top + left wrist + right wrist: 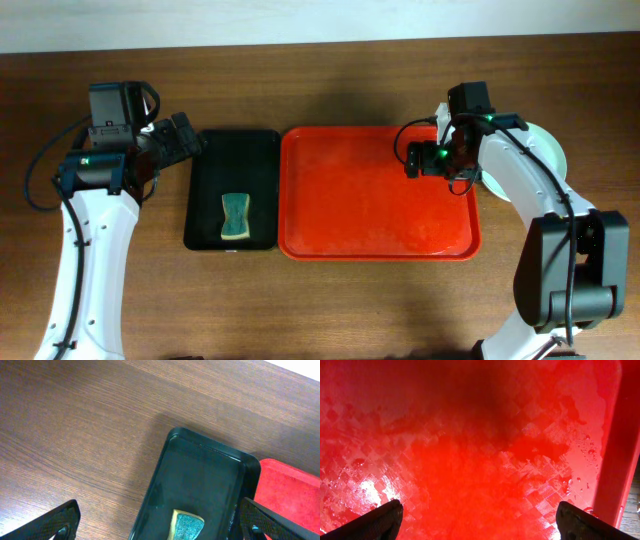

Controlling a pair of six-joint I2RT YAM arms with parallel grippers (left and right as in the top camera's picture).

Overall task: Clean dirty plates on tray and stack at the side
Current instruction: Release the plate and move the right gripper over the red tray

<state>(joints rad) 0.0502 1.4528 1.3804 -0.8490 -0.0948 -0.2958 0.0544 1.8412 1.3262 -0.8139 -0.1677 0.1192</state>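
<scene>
The red tray (pixel 340 200) lies mid-table with nothing on it; its floor is wet in the right wrist view (pixel 470 435). A pale plate (pixel 552 152) lies on the table just right of the tray, mostly hidden by my right arm, so I cannot tell how many are stacked there. My right gripper (pixel 428 162) hovers over the tray's far right corner, open and empty (pixel 479 510). My left gripper (pixel 186 137) hangs open and empty at the far left corner of the black tray (pixel 160 510).
A black tray (pixel 255 150) sits left of the red one, holding a yellow-and-green sponge (pixel 235 217) near its front. In the left wrist view the sponge (pixel 187 526) shows on the black tray's floor (pixel 200 475). The red tray's rim (pixel 615 460) rises on the right.
</scene>
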